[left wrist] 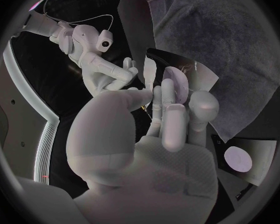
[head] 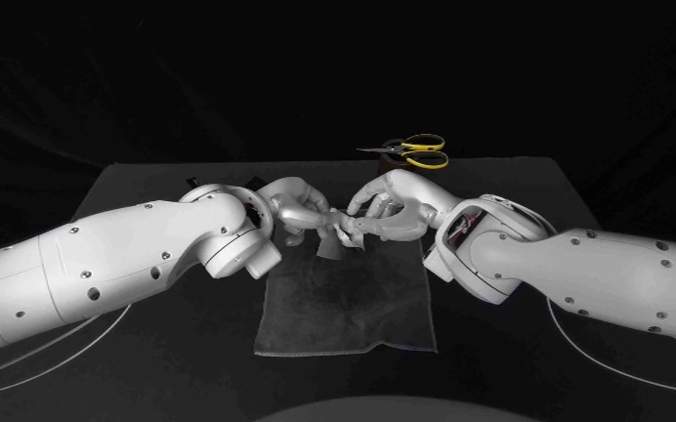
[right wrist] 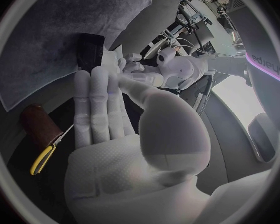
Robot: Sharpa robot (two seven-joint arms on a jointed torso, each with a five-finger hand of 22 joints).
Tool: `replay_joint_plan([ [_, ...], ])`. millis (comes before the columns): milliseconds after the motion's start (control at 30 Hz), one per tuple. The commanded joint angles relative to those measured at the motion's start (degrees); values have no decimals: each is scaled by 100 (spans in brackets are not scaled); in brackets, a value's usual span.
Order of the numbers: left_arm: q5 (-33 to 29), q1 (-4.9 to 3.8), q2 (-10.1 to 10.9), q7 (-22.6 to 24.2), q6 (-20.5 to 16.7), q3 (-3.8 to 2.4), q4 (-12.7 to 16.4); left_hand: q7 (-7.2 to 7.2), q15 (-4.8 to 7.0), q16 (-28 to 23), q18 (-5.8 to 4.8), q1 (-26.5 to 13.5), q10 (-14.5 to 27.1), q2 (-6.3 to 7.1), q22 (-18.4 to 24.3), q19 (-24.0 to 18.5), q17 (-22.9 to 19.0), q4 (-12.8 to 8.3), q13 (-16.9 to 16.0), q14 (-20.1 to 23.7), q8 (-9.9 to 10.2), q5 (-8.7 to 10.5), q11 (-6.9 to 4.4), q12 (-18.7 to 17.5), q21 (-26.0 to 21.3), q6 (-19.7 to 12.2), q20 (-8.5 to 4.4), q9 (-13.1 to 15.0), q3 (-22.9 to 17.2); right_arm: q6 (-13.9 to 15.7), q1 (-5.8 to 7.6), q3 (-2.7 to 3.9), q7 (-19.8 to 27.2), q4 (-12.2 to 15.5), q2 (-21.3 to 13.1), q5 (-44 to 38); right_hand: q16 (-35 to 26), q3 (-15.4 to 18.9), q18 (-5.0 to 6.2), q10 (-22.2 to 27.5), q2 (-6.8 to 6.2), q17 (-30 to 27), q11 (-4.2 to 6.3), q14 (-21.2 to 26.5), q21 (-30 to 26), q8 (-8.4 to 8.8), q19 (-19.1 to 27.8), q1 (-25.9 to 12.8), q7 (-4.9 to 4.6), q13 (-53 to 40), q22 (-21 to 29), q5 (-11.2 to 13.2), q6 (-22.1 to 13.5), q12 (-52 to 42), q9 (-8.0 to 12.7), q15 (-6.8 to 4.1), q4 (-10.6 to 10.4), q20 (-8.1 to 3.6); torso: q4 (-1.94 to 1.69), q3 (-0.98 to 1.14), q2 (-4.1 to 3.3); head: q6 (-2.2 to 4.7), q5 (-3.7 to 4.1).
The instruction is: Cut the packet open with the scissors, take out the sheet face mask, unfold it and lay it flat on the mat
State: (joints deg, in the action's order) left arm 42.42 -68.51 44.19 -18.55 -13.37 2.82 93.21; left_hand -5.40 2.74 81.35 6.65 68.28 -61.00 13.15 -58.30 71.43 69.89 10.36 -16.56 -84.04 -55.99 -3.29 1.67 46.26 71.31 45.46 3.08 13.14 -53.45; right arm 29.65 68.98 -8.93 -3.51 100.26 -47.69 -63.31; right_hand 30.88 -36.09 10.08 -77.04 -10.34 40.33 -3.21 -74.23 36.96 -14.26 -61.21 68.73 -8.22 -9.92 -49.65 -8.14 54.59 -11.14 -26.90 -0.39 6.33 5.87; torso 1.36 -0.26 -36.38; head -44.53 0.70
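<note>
Black table [head: 141, 188], black backdrop [head: 338, 51], left hand [head: 299, 209] and right hand [head: 386, 207] seemingly gripping packet [head: 335, 244] over mat [head: 345, 305]

Black table [head: 570, 197], black cloth backdrop [head: 338, 41]

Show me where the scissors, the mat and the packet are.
scissors [head: 401, 149], head view, at the pivot before the yellow handles.
mat [head: 345, 310], head view, on its bare middle.
packet [left wrist: 199, 73], left wrist view, on its shiny face beside the fingers.
</note>
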Motion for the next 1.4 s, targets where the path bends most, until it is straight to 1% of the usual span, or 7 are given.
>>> replay_joint_plan([
  [33, -199, -7, -12, 8, 101, -3, -23, -44, -30, -32, 49, -52, 37, -32, -6, -30, 11, -916, -10, 6, 29, -6, -13, -30, -22, 1, -8, 11, -954, 443, -17, 2, 568, 52, -67, -52, 326, 35, 46, -131, 8, 162, 62, -157, 107, 68, -132, 100, 66, -188, -84, 28, 180, -271, 66, -70, 13, -57, -5, -3, -4, -8, -4],
  [167, -281, -7, -15, 18, 121, -3, -62, -45, -32, -39, 51, -58, 38, -40, 5, -39, -2, -915, -13, 11, 33, 2, -12, -30, -29, 1, -6, 12, -960, 550, -53, 2, 667, 112, -155, -296, 1067, 37, -79, -213, 27, 535, 182, -337, 971, 207, -603, 112, 179, -814, -748, 49, 475, -967, 186, -188, 12, -179, 1, -1, -5, -14, -13],
  [333, -405, -7, -25, 44, 137, -2, -109, -51, -39, -66, 69, -75, 55, -60, 84, -96, -54, -914, -17, 31, 46, 16, -5, -39, -78, -5, 0, 14, -970, 431, -138, 2, 404, 113, -140, -874, 2938, 145, -307, -266, 45, 2030, 276, -854, 2275, 321, -1245, 39, 273, -1623, -1763, 109, 691, -1754, 262, -282, -47, -267, 0, 1, -6, -23, -16],
  [467, -476, -6, -35, 57, 150, -2, -135, -59, -47, -98, 81, -95, 76, -80, 144, -145, -113, -912, -18, 58, 62, 27, 4, -56, -119, -13, 10, 18, -968, 293, -207, 2, 69, 54, -29, -1243, 4144, 258, -448, -438, 90, 3138, 308, -1163, 3012, 442, -1605, 21, 307, -3853, -2355, 92, 810, -3765, 322, -318, -108, -311, -4, 6, -9, -37, -13],
  [567, -504, -6, -40, 59, 160, -1, -142, -59, -47, -98, 81, -95, 76, -80, 144, -145, -113, -912, -18, 58, 62, 27, 4, -56, -119, -13, 10, 18, -968, 214, -234, 2, -141, 1, 62, -1412, 4532, 301, -489, -529, 117, 3522, 301, -1259, 3218, 505, -1706, -4, 304, -4593, -2527, 98, 825, -4418, 353, -316, -149, -312, -9, 5, -8, -47, -21],
  [900, -546, -6, -43, 45, 204, -1, -133, -61, -50, -96, 79, -102, 80, -86, 135, -144, -104, -912, -19, 57, 67, 29, 7, -61, -114, -14, 14, 20, -963, 256, -264, 2, -766, -158, 289, -1759, 5120, 417, -524, -690, 68, 4119, 266, -1390, 3386, 647, -1790, -97, 264, -5693, -2685, 102, 787, -5406, 428, -285, -242, -290, -10, -4, -9, -75, -27],
  [1400, -647, -6, -41, 73, 160, 0, -144, -74, -71, -210, 119, -143, 115, -123, 310, -291, -315, -931, 28, 146, 117, 31, 26, -198, -237, 2, 34, 44, -926, -113, -267, 2, -1196, -283, 473, -1962, 5172, 593, -503, -629, -55, 4175, 198, -1373, 3293, 798, -1721, -188, 191, -5874, -2654, 246, 667, -5481, 524, -223, -366, -236, -8, -5, -2, -83, -34],
])
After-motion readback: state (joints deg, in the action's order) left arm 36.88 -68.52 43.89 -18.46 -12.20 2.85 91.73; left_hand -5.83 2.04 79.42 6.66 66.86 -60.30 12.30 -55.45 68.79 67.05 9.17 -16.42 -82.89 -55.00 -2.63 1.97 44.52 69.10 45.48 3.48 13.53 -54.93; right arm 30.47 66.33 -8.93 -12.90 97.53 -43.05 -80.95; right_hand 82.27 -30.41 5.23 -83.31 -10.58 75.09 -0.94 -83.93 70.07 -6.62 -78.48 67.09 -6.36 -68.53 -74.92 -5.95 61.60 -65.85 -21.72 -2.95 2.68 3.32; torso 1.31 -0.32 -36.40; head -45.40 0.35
